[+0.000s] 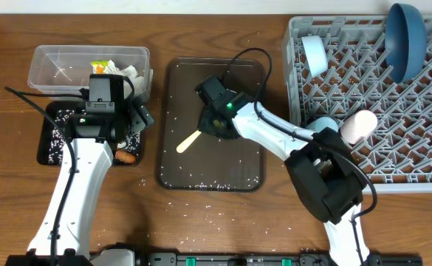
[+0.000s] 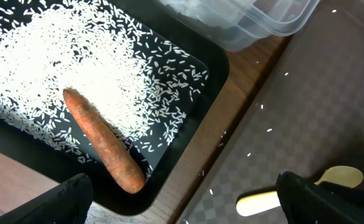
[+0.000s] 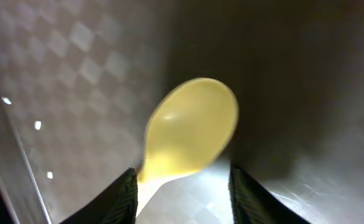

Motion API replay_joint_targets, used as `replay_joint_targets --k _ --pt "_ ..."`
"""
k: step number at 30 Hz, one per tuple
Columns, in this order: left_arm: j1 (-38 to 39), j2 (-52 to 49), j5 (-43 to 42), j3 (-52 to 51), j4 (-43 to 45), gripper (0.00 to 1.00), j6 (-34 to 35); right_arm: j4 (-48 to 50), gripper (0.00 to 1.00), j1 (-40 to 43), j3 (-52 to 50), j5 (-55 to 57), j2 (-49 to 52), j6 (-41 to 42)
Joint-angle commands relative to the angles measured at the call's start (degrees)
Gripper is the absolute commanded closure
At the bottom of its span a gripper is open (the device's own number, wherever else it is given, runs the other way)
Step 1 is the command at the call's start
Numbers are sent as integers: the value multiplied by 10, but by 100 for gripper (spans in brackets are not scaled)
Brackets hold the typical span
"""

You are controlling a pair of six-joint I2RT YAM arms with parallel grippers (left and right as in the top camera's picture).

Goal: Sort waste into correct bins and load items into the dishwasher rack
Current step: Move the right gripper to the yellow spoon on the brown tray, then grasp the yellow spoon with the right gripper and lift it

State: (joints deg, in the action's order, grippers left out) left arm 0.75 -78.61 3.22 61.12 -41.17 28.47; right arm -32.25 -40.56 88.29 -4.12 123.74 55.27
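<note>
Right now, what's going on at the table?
The right gripper is open, straddling the spoon on the brown tray. The left gripper hangs open above the edge of the black tray, which holds rice and the carrot. The dish and bowl sit in the rack.

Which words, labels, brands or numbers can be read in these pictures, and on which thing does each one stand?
None can be read.
The yellow-green wrapper in the clear tub may carry print, but it is too small to tell.
The yellow spoon and the dishwasher rack show no writing.
</note>
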Motion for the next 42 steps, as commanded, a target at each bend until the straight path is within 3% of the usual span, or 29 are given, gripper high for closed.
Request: replay_joint_targets --k 1,16,22,26,34,38,42 --pt "-2 2 9 10 -2 4 -3 2 49 -23 -11 41 20 14" --pt "-2 2 9 10 -2 4 -3 3 53 -50 -11 83 61 30" --pt "-2 2 9 10 -2 4 -3 -23 76 -40 -9 40 73 26" --pt "-2 2 9 10 -2 3 -3 -35 84 -27 -3 10 73 11" --pt "-2 2 9 10 -2 4 -3 -62 96 14 20 -89 71 -116" --pt "-2 2 9 10 -2 4 -3 -76 93 40 30 -174 70 -220" --pt "-2 2 9 10 -2 4 -3 -86 93 68 37 -238 70 -264"
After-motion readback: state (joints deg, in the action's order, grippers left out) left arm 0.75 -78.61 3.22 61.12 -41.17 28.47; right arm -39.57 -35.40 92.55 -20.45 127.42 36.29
